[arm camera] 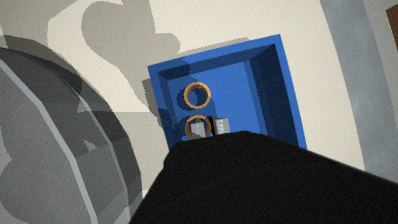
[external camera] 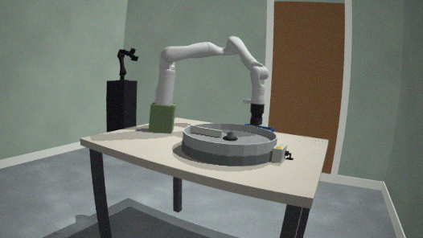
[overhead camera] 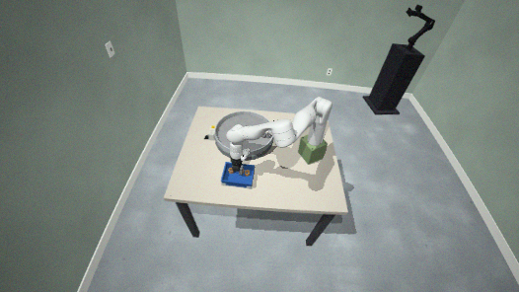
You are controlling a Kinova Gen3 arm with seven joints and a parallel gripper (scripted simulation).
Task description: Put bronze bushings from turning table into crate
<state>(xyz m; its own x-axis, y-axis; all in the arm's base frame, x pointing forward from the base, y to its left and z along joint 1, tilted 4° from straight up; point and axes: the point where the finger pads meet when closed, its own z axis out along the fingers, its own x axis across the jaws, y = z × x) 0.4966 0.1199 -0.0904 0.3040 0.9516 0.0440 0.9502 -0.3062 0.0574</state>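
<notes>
The blue crate [overhead camera: 238, 184] [external camera: 268, 129] [arm camera: 291, 85] stands beside the grey turning table [overhead camera: 236, 123] [external camera: 229, 149] [arm camera: 25, 160]. My gripper [overhead camera: 241, 171] [arm camera: 206, 124] points down into the crate, shut on the wall of a bronze bushing [arm camera: 187, 125], with one finger inside its ring. Whether this bushing touches the crate floor I cannot tell. A second bronze bushing [overhead camera: 247, 173] [arm camera: 197, 84] lies in the crate just beside it. Another bronze piece [overhead camera: 231, 170] shows at the crate's left in the top view, hidden in the wrist view. I cannot make out steel bushings; the arm and rim hide part of the turning table.
The turning table has a raised rim, a central hub [external camera: 230, 135] and a pale bar [external camera: 206, 131]. A small white box [external camera: 278, 153] with a black part sits against its outside. The arm's green base block [overhead camera: 313, 150] [external camera: 162, 118] stands on the wooden table.
</notes>
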